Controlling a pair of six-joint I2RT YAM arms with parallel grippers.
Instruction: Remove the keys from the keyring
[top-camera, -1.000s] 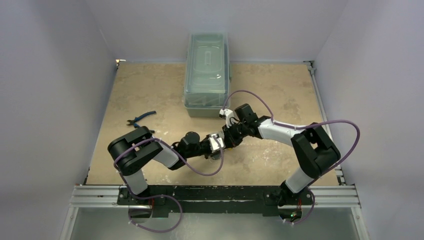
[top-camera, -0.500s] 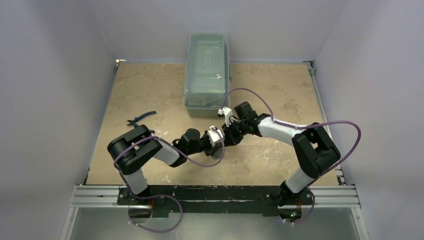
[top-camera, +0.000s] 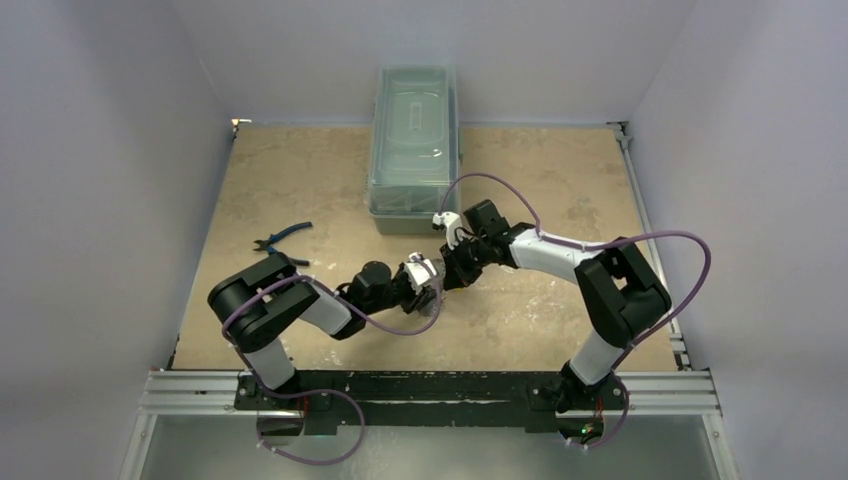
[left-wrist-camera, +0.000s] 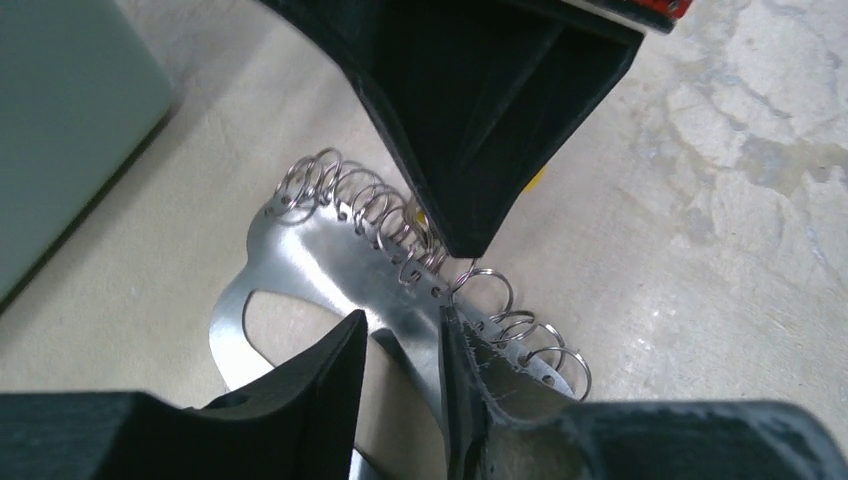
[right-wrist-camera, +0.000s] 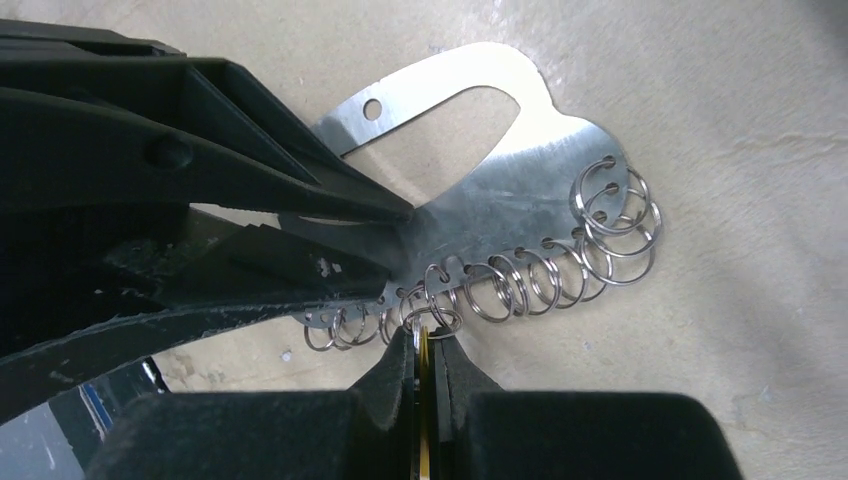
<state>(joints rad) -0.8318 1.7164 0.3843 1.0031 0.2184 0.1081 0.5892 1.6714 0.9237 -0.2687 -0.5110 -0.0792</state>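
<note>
Jaws of the left gripper (left-wrist-camera: 400, 322) stand apart, straddling the flat silvery metal keyring plate (right-wrist-camera: 540, 170) with its teardrop cut-out; whether they touch it cannot be told. Small wire split rings (right-wrist-camera: 520, 285) line the plate's curved edge. The right gripper (right-wrist-camera: 428, 335) is pressed together on a thin yellow-headed key (right-wrist-camera: 424, 420), its tips at one ring mid-row. Both grippers meet over the middle of the beige tabletop (top-camera: 560, 170), near the translucent lidded plastic box (top-camera: 413, 140).
</note>
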